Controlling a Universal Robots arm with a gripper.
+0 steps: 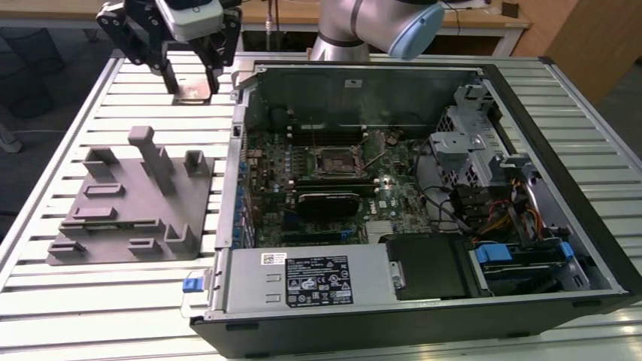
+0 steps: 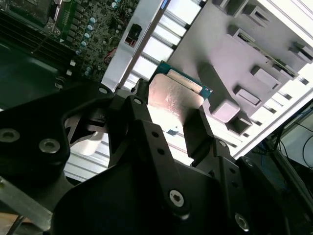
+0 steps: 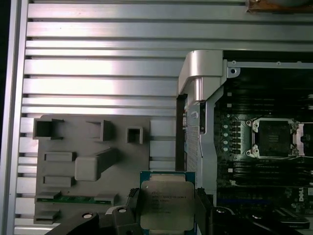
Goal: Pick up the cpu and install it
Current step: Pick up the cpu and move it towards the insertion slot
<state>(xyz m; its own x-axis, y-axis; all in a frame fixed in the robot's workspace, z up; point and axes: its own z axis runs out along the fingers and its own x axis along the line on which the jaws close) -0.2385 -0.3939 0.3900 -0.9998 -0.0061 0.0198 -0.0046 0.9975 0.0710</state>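
The cpu (image 3: 166, 203) is pinched between the two black fingers (image 3: 133, 208) of the hand (image 3: 166, 209), which are pressed against two opposite edges of it. In the first wrist view its pale metal top is turned up toward the camera, with a thin rim of green board seen around the top, and it is held flat. It is nearly square, so no clear long axis can be made out; its edges are lined up with the slats of the table (image 3: 98, 58). In the exterior view the hand (image 1: 191, 89) and the cpu (image 1: 194, 95) are seen over the table beyond the grey holder block (image 1: 131, 203), just beside the far corner of the open computer case (image 1: 592, 226) on the exterior view's left. In the second wrist view the cpu (image 2: 173, 95) is seen raised clear of the slats, near the block (image 2: 234, 73). The empty black socket (image 3: 273, 138) on the board inside the case is well apart from the cpu.
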